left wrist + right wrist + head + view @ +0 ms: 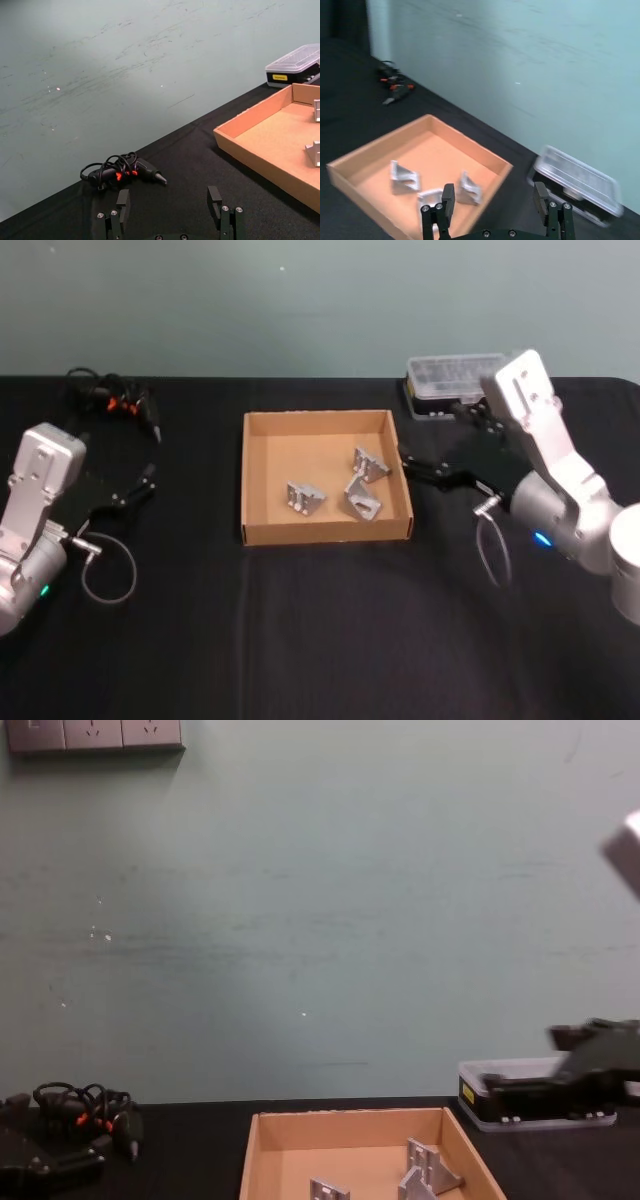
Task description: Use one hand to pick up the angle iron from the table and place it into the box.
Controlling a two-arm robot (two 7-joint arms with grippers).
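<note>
So the table (320,640) is black cloth with a glue gun and a clear-lidded case around the box (326,530), which sits center frame in the head view with 3 angle irons (304,497) already inside. My right gripper (420,466) hangs just past the box's right wall, jaws spread wide, holding nothing. Left gripper (170,212) is parked at lower left, also open and empty. My right wrist view catches the brackets close up, the chest view just their tops.
</note>
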